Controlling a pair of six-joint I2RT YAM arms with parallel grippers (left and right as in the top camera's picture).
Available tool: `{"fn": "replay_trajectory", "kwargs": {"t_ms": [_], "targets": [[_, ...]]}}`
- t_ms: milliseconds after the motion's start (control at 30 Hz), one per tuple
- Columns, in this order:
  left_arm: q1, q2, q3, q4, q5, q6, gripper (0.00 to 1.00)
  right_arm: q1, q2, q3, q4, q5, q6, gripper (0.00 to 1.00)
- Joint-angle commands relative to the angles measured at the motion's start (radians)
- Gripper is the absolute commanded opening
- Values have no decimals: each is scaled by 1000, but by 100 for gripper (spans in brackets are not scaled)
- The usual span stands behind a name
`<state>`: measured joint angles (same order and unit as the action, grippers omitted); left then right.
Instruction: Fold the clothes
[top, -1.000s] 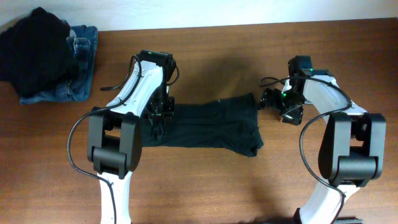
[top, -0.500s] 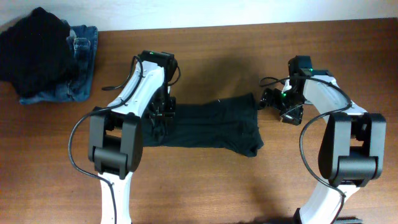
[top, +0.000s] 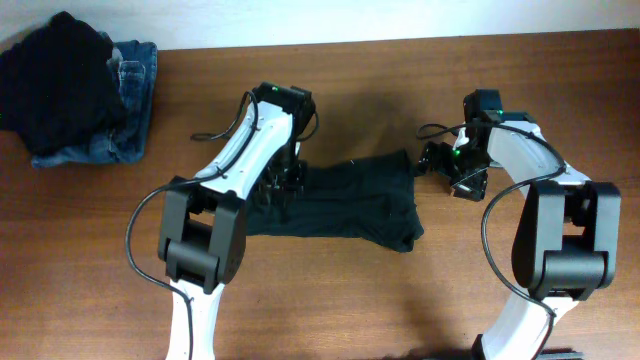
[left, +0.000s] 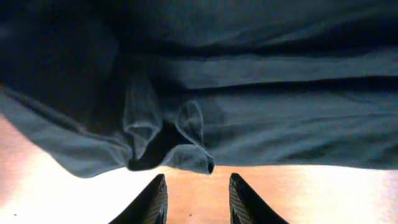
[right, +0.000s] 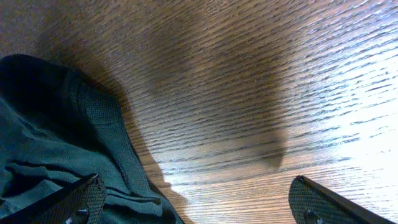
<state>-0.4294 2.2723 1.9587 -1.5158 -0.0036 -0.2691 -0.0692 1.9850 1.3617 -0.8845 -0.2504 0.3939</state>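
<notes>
The clothes are one blackish-green T-shirt (top: 360, 200) lying flattened across the middle of the table. My left gripper (top: 283, 190) hangs over its left end. In the left wrist view the shirt (left: 280, 106) bunches in folds just beyond my left gripper (left: 198, 200), whose jaws stand a little apart with only bare wood between them. My right gripper (top: 436, 160) sits just off the shirt's upper right corner. In the right wrist view my right gripper (right: 199, 202) is wide open. One finger (right: 74, 202) is over the shirt's hem (right: 43, 137), the other over wood.
A heap of black cloth (top: 55, 85) lies on blue denim jeans (top: 130, 100) at the table's far left corner. The table's back edge meets a pale wall (top: 400, 15). Both arm bases stand near the front edge.
My left arm has shifted right along the shirt, and its jaws have narrowed. The shirt's left end is now more hidden by that arm. The right arm has not moved.
</notes>
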Motion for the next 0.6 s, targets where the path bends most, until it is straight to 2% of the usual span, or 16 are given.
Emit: {"fn": "replay_trajectory", "kwargs": {"t_ms": [0, 133, 233, 267, 567], "targets": [[3, 5, 62, -8, -8, 28, 33, 5, 8, -4, 2, -4, 6, 99], [8, 5, 83, -22, -107, 19, 33, 5, 8, -4, 2, -4, 2, 99], [31, 5, 89, -57, -254, -95, 34, 5, 8, -4, 2, -3, 2, 99], [50, 5, 89, -67, -282, -121, 38, 5, 8, -4, 2, -1, 2, 99], [151, 5, 88, -29, -199, -119, 49, 5, 8, -4, 3, -1, 3, 99]]}}
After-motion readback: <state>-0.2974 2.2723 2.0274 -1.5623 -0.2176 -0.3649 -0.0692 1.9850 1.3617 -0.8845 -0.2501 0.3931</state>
